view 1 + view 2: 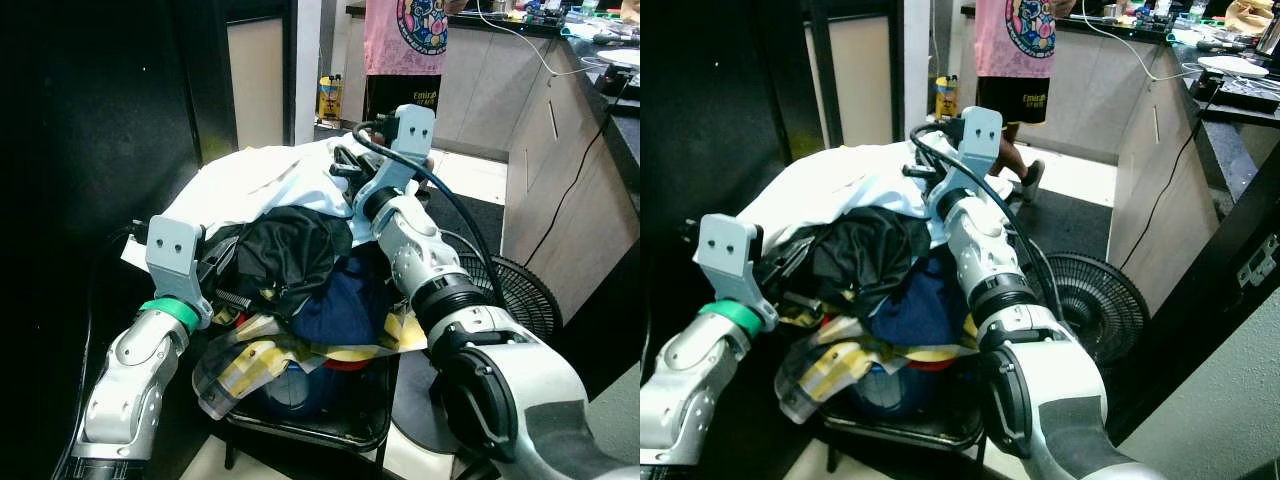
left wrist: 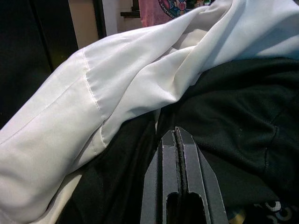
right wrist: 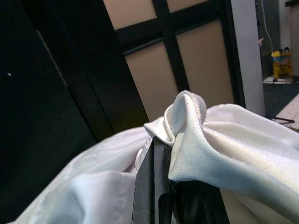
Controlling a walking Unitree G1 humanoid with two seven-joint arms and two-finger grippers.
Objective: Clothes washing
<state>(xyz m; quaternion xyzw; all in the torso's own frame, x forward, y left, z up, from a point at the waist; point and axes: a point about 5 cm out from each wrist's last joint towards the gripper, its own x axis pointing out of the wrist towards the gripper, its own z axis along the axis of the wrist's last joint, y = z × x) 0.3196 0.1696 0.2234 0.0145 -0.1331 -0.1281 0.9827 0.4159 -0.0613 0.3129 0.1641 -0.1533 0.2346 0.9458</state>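
While the right gripper [image 3: 156, 154] has its fingers pinched on a fold of the white shirt [image 1: 265, 180], the left gripper [image 2: 179, 140], fingers closed and empty, rests beside the black garment [image 1: 290, 250], so washing seems barely begun.

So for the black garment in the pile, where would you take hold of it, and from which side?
Grip the black garment at its bunched crown, the raised hump just below the edge of the white garment. Come from the robot's left, where the left hand already sits shut against its folds. The white garment, pinched by the right hand, drapes over its far side, so a pull from there would likely drag both.
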